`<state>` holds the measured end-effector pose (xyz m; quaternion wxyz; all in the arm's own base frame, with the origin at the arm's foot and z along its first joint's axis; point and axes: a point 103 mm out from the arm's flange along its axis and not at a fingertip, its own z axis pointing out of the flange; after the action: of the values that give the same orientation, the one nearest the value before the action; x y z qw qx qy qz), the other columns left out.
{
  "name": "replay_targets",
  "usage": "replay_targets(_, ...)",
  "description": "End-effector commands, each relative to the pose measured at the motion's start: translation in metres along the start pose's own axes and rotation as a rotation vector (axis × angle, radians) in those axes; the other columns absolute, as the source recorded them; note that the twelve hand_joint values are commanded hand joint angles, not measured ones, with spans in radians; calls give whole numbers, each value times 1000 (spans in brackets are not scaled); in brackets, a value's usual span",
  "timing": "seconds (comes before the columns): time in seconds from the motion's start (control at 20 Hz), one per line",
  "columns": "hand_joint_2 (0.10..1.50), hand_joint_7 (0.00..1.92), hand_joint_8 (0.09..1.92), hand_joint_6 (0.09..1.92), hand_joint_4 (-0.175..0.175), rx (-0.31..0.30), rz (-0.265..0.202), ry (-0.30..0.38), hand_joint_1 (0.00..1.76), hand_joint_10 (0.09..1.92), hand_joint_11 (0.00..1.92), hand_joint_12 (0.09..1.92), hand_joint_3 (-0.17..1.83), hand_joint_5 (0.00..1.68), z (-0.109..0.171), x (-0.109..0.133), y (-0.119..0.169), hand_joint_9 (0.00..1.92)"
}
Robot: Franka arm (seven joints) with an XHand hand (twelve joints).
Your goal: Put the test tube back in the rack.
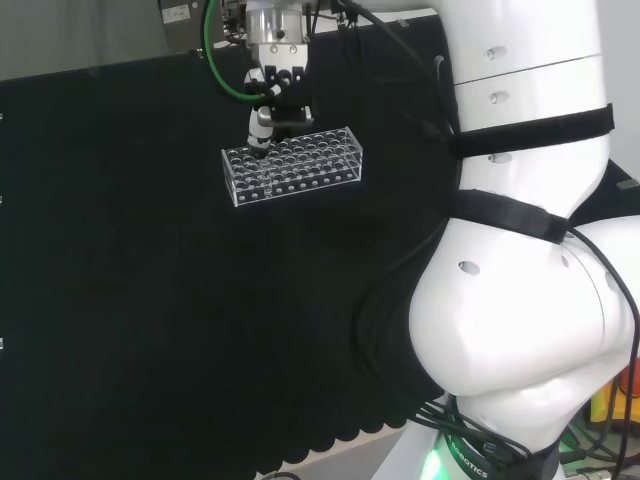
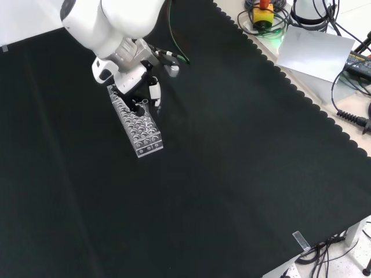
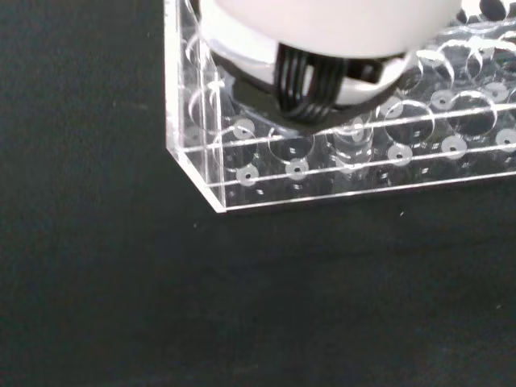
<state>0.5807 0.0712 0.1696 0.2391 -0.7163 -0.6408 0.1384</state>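
Where the black cloth (image 1: 150, 300) covers the bench, a clear rack (image 1: 292, 166) is seen standing on it, long side across the head view, w/ rows of round holes in its top plate. The hand (image 1: 272, 105) is held directly over the rack's left end in the head view, fingers pointed down, tips at or just above the top plate; contact can't be judged. From the front view the hand (image 2: 139, 87) is seen over the rack's (image 2: 139, 124) far end, one white finger (image 2: 155, 92) sticking out beside the rack on the view's right. Whether the fingers are curled round anything can't be told. The test tube can't be made out for certain: neither between the fingers nor in a hole is it plainly shown, the glass being lost against the clear rack. Through the wrist view a corner of the rack (image 3: 242, 173) is shown close up, w/ two hole plates stacked, & a blurred white part of the hand (image 3: 322, 32) w/ black cables just above the holes. White arm links (image 1: 530, 250) are seen at the head view's right
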Motion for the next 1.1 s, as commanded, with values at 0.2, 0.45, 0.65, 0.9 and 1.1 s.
replay_targets(0.2, 668, 1838, 250, 369, -175, 23, -12, 45, 1437, 426, 1251, 920, 519, 1385, 6, -1, 2, 1395)
replay_targets(0.45, 592, 1283, 587, 481, -131, 129, -36, 95, 1203, 645, 785, 1317, 628, 1128, 4, -4, 3, 1255)
replay_targets(0.65, 520, 440, 914, 563, 6, 160, -56, 98, 1032, 921, 338, 1507, 636, 507, -1, -7, 0, 643)
replay_targets(0.9, 530, 76, 1004, 373, 42, 158, -82, 113, 971, 1049, 180, 1577, 562, 355, -6, -1, -6, 315)
replay_targets(1.1, 540, 6, 970, 271, 50, 127, -139, 121, 950, 1084, 105, 1603, 530, 345, -21, 3, -18, 201)
